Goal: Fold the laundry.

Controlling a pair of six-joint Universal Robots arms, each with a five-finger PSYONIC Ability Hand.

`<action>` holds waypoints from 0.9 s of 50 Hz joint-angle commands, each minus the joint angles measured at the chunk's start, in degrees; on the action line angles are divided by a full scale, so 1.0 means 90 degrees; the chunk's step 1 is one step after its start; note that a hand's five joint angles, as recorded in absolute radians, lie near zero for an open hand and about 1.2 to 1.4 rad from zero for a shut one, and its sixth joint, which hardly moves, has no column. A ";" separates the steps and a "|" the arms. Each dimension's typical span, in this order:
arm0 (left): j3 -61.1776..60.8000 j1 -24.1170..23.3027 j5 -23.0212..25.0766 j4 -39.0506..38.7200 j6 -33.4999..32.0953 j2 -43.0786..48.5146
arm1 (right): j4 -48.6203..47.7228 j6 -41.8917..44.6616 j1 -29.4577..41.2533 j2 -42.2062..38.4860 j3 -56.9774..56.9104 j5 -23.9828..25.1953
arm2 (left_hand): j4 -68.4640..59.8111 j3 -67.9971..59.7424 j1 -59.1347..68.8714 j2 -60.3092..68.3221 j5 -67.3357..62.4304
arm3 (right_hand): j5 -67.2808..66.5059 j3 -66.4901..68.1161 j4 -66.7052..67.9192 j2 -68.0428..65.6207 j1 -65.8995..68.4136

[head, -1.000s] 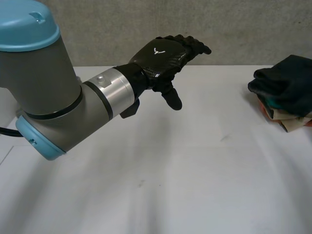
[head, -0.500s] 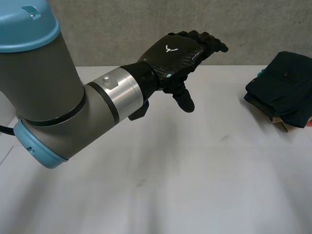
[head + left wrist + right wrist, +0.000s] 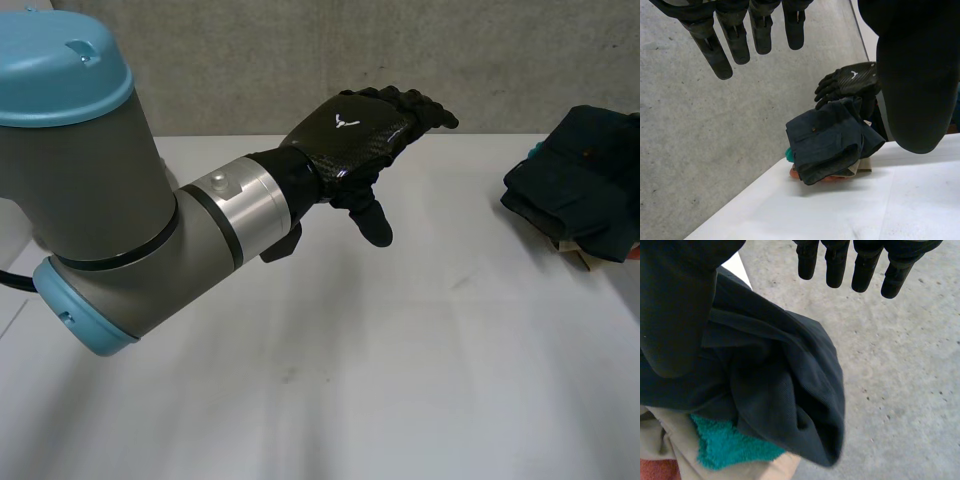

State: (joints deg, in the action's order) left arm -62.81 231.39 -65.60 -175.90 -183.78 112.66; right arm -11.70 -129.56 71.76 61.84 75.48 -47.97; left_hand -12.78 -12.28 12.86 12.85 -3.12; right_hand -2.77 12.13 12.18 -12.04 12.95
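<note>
The left arm (image 3: pixel 100 190) is a thick grey tube with light-blue caps (image 3: pixel 60 55) and a silver wrist ring (image 3: pixel 240 205). Its left hand (image 3: pixel 350 140) is glossy black with a woven pattern and a small white emblem (image 3: pixel 347 122). The right hand (image 3: pixel 852 82) looks alike.

The pile (image 3: pixel 570 215) runs off the side of the head view. A dark cloth (image 3: pixel 595 160) on top covers most of the cloths under it. From the left wrist, the pile hides part of the right hand (image 3: pixel 850 82). From the right wrist, a rust-red cloth and a tan cloth (image 3: pixel 670 447) are cut off at the edge.
</note>
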 commanded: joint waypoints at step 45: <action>-0.0238 0.0022 0.0004 -0.0134 -0.0010 0.0031 | -0.2402 -0.3856 0.0406 -0.1501 -0.0818 -0.2004 | -0.0332 -0.0387 0.0322 0.0324 -0.0294 | -0.7470 0.7541 0.7535 -0.7551 0.7450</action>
State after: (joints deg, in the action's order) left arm -64.60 231.59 -65.56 -176.99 -183.87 112.87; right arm -33.56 -166.21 76.85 45.61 64.87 -67.12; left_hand -12.78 -12.29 12.86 12.84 -3.14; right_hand -57.67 67.75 68.64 -67.24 63.48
